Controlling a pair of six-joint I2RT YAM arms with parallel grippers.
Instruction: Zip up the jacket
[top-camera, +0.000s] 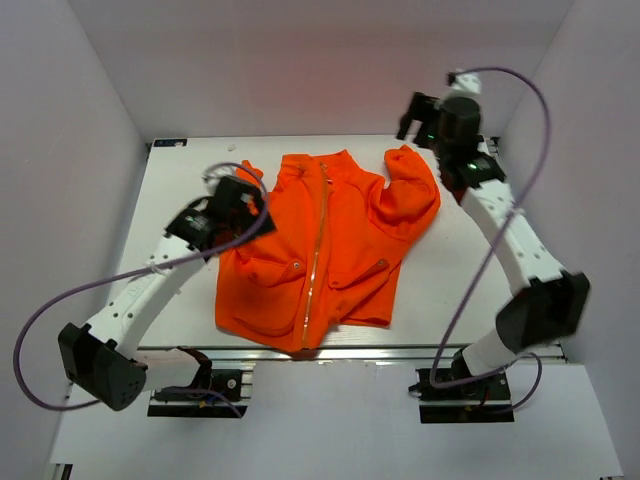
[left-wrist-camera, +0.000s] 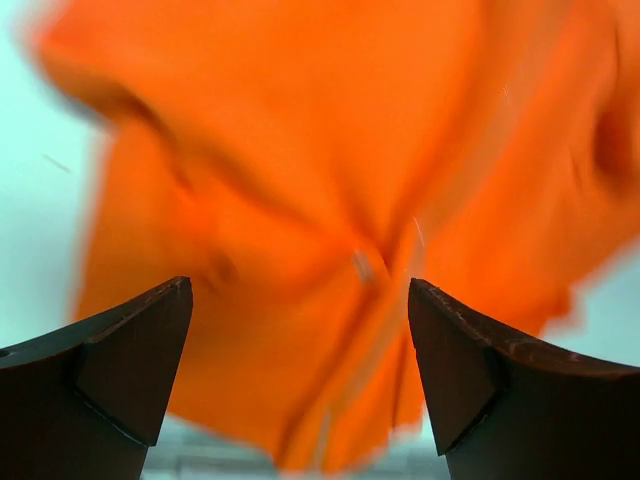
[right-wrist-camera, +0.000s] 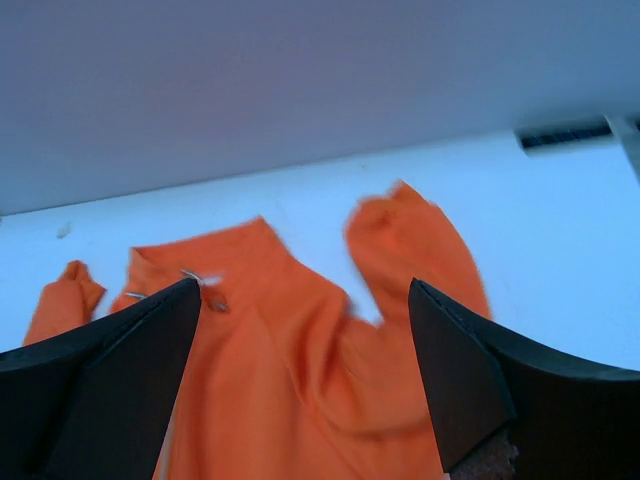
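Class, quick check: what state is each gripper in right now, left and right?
Left gripper: open, holding nothing.
Right gripper: open, holding nothing.

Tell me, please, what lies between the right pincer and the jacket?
Nothing: the top view shows only bare table between the right pincer and the jacket.

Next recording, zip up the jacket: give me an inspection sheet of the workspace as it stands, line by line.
Surface: white table, garment lying mid-table.
Job's things: orange jacket, front up; zipper looks closed from hem to collar; one sleeve bunched at the far right.
Clutter: nothing seen.
Grippers: left gripper open above the jacket, holding nothing; right gripper open, raised near the far right corner, holding nothing.
Cables: left purple cable and right purple cable loop off the arms.
Surroundings: plain white walls on three sides.
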